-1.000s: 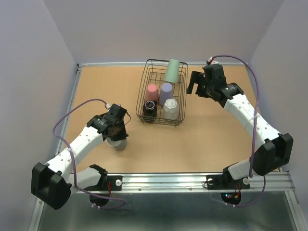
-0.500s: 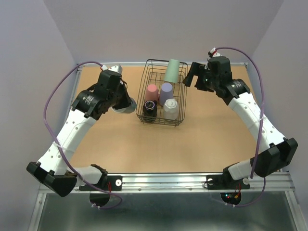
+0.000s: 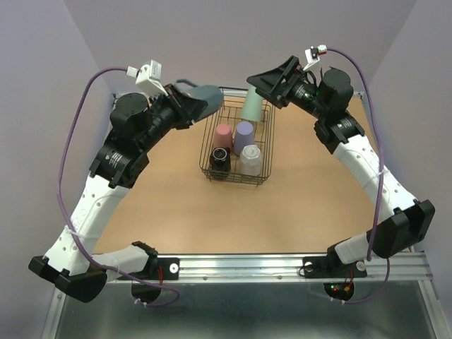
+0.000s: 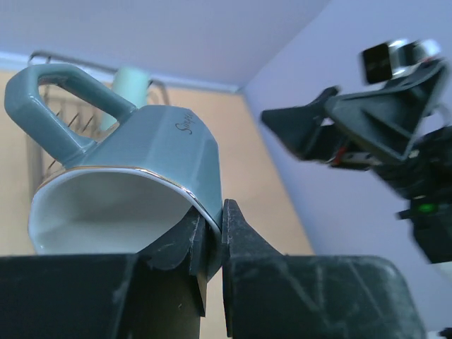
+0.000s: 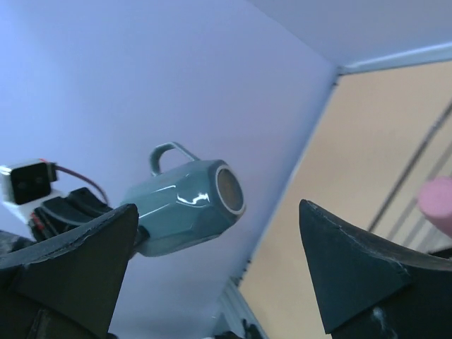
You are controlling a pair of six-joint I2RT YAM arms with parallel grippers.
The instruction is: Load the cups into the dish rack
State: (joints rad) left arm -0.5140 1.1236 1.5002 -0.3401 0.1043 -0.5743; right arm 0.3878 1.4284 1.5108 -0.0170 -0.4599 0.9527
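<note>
Left gripper [image 4: 210, 224] pinches the rim of the grey-blue mug [image 4: 152, 145], held aloft on its side by the far-left corner of the dish rack [image 3: 209, 138]. Right gripper [image 3: 265, 86] gapes wide and empty, facing the mug. 5 other cups [image 3: 244, 134] sit racked. This looks like the last carry. Next, the mug should pass to the right gripper.

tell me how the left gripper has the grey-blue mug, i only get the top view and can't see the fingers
observer: By the rim. The left wrist view shows the left gripper pinching the wall of the grey-blue mug at its mouth, one finger inside, one outside.
operator: anything inside it
observer: What that view shows of the inside is pale and empty.
operator: and the other one, open?
observer: Yes, the right wrist view has the right gripper wide open, holding nothing.
</note>
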